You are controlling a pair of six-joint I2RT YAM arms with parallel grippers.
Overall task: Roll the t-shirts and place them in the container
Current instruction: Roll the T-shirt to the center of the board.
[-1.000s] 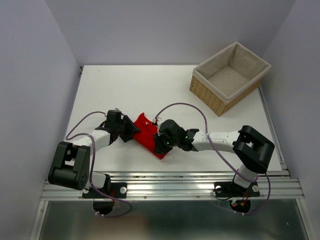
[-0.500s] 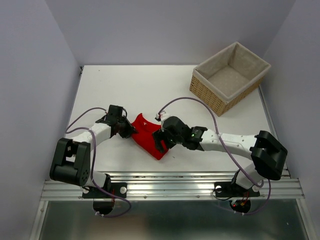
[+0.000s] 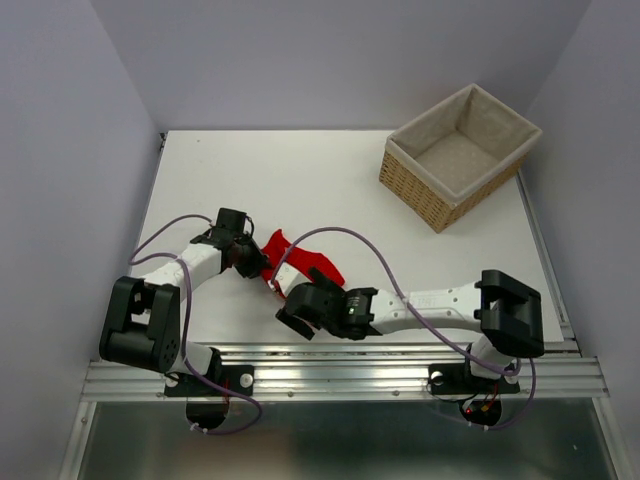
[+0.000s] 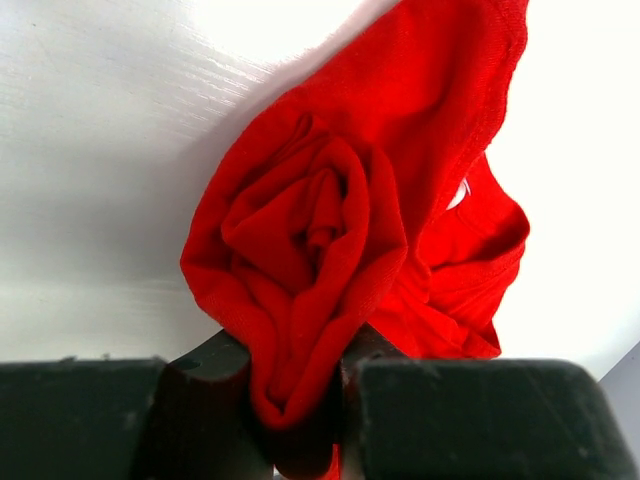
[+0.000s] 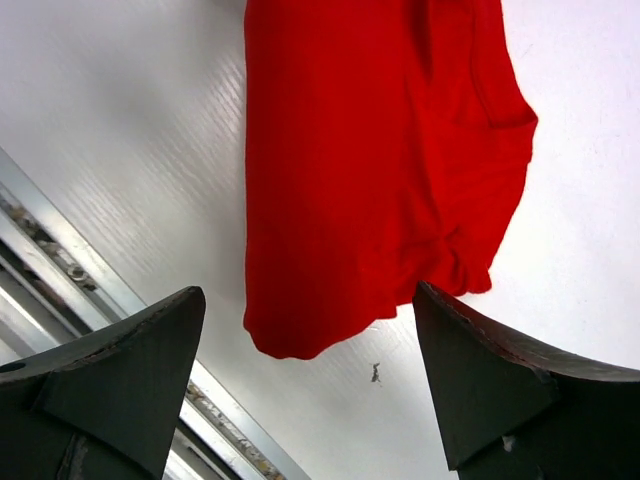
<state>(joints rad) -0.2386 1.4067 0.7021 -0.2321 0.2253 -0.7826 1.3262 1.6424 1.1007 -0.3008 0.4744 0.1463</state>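
white table (image 3: pixel 300 180), red t-shirt (image 3: pixel 281 246), wicker basket (image 3: pixel 418 194)

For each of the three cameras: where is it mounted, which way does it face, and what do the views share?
Top external: fixed above and behind the arms, looking down on the table, wicker basket and red t-shirt; both arms show whole.
Left wrist: on the left arm, looking along the left gripper, which is shut on the t-shirt's rolled end.
Right wrist: on the right arm, looking past the right gripper, which is open, toward the t-shirt's loose end.
Shared: all three show the t-shirt and the table.
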